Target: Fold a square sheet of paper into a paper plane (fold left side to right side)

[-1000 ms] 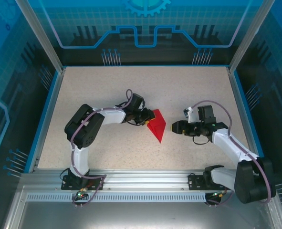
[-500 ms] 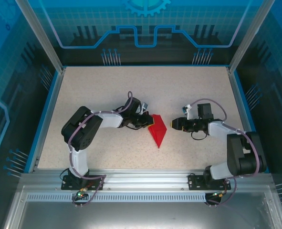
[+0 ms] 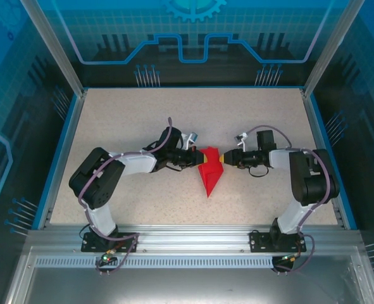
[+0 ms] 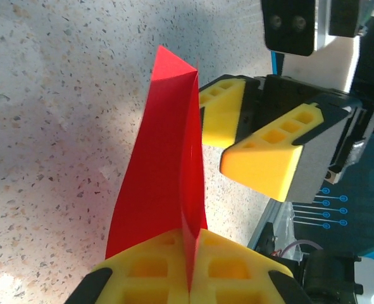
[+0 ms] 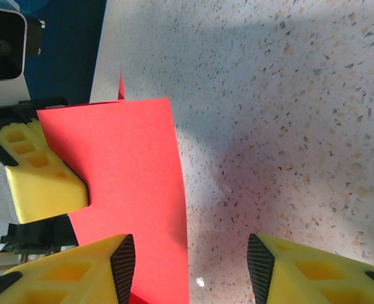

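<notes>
Red paper plane is held above the tabletop, one corner clamped between my left fingers. My right fingers stand apart at its opposite edge.

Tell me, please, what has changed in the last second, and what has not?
The left gripper closed on the left edge of the red paper. The right gripper moved left to the paper's right edge, jaws open. The paper was lifted off the table.
</notes>
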Available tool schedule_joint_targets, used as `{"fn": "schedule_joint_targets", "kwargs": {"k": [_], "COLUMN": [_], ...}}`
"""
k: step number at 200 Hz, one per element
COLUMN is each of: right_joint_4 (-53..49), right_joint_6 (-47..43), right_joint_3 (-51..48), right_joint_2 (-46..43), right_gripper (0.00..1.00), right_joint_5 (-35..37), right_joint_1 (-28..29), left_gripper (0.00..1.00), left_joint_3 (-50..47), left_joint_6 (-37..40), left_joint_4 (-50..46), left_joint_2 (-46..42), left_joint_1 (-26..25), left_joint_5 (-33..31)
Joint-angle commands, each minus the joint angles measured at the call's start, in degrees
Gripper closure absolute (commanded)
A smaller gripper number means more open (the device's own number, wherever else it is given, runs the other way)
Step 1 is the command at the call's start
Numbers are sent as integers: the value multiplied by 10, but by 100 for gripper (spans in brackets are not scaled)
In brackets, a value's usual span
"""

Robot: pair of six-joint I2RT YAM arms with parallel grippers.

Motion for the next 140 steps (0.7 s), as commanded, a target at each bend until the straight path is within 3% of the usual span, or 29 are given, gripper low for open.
{"fn": "schedule_joint_targets", "kwargs": {"k": [1,48,101,128,140], "right_joint_4": [15,36,14,-14,-25], "right_joint_6": [12,31,24,17,18], "right_joint_3": [19,4,-10,-9,-9], "right_joint_2": [18,19,5,0,-4], "right_gripper": [49,59,95,100,100], "right_joint_5": [-42,-52,-33,-9,2], "right_joint_1": [8,13,15,15,15], "left_gripper": [100,100,100,87,72], "left_joint_3": [-9,-5,6,7,7], "left_joint_6": [21,14,-2,6,15], "left_joint_4": [19,28,51,38,16], "left_joint_2": [-9,10,61,68,62], "left_joint_1": [-2,-2,-2,1,5], "left_joint_5": [23,27,31,17,5]}}
